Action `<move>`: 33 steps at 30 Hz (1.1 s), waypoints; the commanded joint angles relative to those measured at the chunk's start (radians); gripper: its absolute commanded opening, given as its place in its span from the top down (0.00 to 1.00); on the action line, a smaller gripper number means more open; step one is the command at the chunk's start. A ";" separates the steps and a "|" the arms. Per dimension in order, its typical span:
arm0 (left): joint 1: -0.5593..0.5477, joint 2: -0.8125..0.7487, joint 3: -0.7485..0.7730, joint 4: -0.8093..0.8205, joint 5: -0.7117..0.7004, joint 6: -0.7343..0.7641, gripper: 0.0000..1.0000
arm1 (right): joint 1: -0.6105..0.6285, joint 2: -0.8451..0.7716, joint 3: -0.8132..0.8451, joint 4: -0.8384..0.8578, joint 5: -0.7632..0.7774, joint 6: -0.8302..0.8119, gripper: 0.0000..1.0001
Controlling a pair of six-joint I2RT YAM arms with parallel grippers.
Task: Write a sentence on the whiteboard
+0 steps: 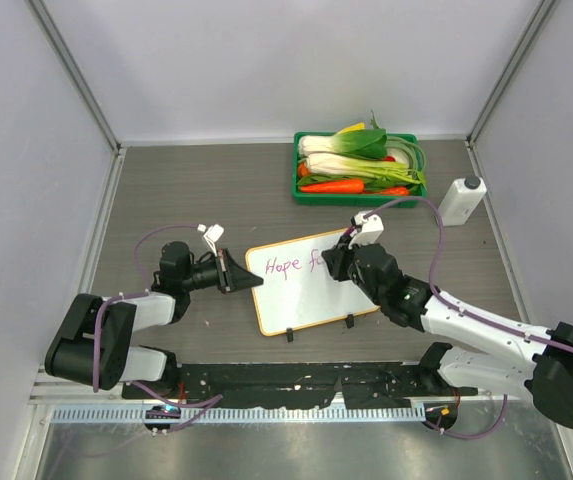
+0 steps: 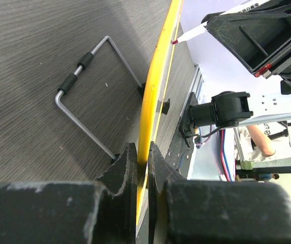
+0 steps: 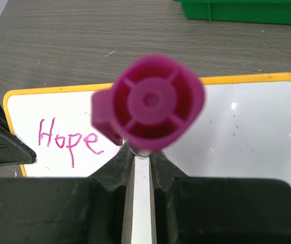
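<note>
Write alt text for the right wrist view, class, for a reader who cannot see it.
The right gripper grips a magenta marker, its round end cap facing the camera, over a yellow-rimmed whiteboard. The word Hope is written in pink on the board's left side; the edge of a green tray shows at the top.

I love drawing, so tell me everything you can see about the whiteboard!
The whiteboard is a small white rectangle with a yellow-orange rim, rounded corners and two black clips on its near edge. It sits askew on the grey table. Pink "Hope" is written on it. The left gripper pinches its left rim; the right gripper holds a pink marker over it.
</note>
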 commanded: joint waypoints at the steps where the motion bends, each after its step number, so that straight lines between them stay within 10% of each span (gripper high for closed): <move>1: 0.000 0.004 0.009 -0.058 -0.083 0.042 1.00 | -0.003 -0.020 -0.018 -0.054 0.021 -0.001 0.98; 33: 0.000 0.008 0.009 -0.058 -0.083 0.042 1.00 | -0.005 0.047 0.091 -0.008 0.073 -0.029 0.99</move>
